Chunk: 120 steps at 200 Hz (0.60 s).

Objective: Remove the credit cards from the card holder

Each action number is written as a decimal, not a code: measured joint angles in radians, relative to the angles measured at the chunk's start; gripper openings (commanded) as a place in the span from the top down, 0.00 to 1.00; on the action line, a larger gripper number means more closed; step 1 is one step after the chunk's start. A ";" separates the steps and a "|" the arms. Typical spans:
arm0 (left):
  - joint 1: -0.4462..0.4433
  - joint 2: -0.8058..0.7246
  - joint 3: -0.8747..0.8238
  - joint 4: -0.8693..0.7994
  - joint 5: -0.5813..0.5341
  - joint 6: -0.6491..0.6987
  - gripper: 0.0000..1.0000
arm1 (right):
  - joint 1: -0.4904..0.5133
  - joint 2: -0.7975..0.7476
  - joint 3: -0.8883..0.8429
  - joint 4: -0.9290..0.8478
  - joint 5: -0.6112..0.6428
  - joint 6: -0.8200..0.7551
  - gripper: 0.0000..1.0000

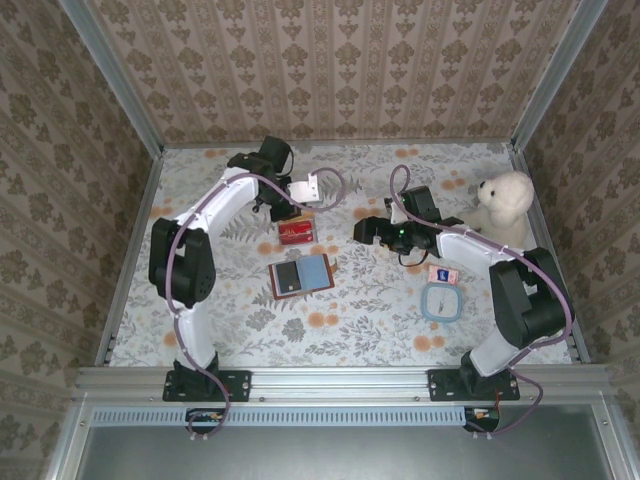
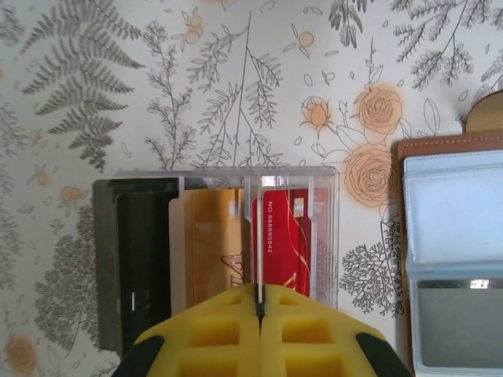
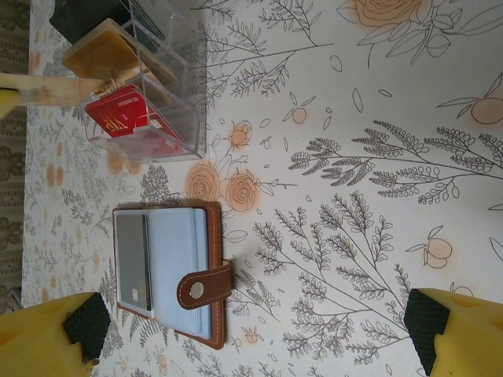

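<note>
Floral tablecloth [image 1: 380, 312] holds your card holder [image 1: 300, 275], long axis left-right; right gripper [image 1: 360, 232] hangs wide open off its far-right corner, left gripper [image 2: 259, 306] closed beyond it.

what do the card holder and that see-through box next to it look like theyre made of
Card holder: looks like brown leather or an imitation of it, matte, with a stitched edge and a shiny, metal-looking snap. Its inner face is smooth and bluish-grey, possibly plastic-covered. Box: clear rigid plastic by the look of it, glossy, since the red card shows through its walls.
</note>
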 measured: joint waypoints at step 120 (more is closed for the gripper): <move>0.026 0.040 0.028 0.031 -0.055 0.005 1.00 | 0.000 0.003 -0.017 0.032 -0.028 0.029 0.00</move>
